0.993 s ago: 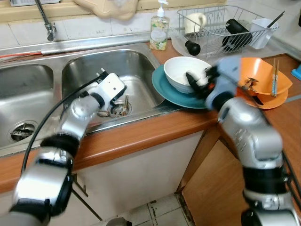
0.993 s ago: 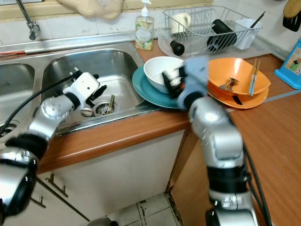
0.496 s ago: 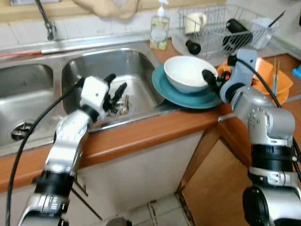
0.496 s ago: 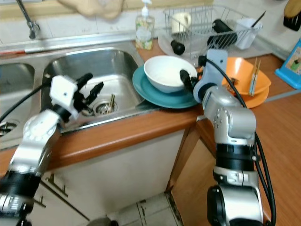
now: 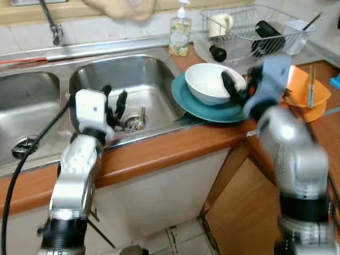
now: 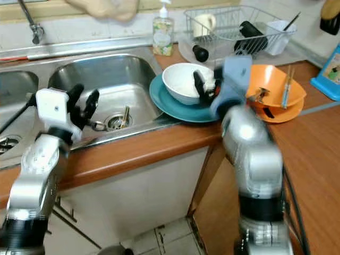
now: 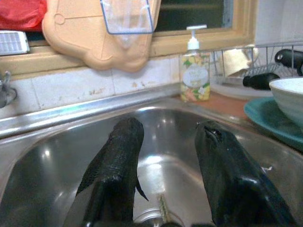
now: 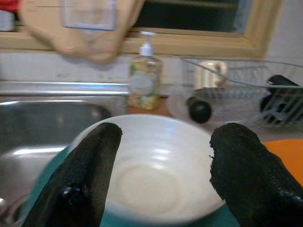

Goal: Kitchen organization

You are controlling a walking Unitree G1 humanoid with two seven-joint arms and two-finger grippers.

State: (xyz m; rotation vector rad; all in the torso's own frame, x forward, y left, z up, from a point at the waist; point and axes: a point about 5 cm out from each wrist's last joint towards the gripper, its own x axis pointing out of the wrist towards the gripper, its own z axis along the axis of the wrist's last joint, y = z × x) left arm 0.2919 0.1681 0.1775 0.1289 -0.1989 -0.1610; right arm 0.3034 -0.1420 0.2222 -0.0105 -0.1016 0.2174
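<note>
Right wrist view, right gripper jaws wide apart over white bowl, left gripper jaws parted, empty, above sink

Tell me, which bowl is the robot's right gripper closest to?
The white bowl sitting on the teal plate. The right gripper is open, right at its rim. The orange bowls sit farther right, holding chopsticks.
</note>
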